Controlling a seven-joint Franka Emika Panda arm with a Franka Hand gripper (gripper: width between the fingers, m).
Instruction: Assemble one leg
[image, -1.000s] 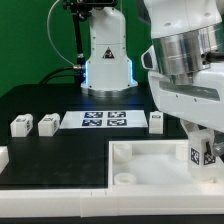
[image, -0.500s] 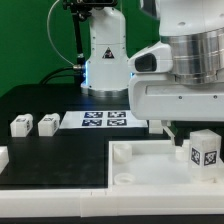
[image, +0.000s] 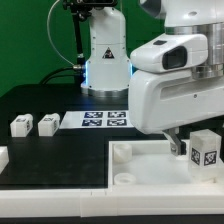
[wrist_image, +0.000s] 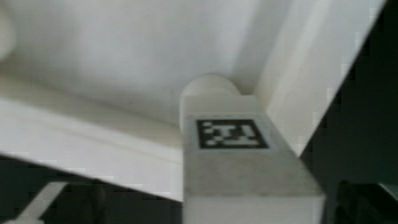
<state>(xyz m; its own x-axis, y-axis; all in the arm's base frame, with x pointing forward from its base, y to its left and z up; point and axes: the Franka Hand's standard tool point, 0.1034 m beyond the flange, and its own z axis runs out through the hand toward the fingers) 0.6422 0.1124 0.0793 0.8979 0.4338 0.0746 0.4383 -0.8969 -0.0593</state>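
Note:
My gripper (image: 197, 142) is open around a leg (image: 206, 151), a small white block with a black-and-white tag on its face. The leg stands in the right part of the large white tray-like piece (image: 140, 168). One dark finger (image: 177, 146) shows beside the leg. In the wrist view the leg (wrist_image: 231, 150) runs out from between my fingers, tag facing the camera, its rounded end next to the piece's raised wall (wrist_image: 302, 70). Two more legs (image: 20, 126) (image: 47, 124) lie on the black table at the exterior view's left.
The marker board (image: 100, 120) lies flat behind the tray-like piece. A round corner socket (image: 122, 153) sits at that piece's near-left corner. A white part (image: 3, 157) is cut off at the left edge. The robot base (image: 105, 55) stands at the back.
My hand has turned and opened around the leg, now hiding the table behind it. The leg is at about the same place in the exterior view. The other legs have not moved.

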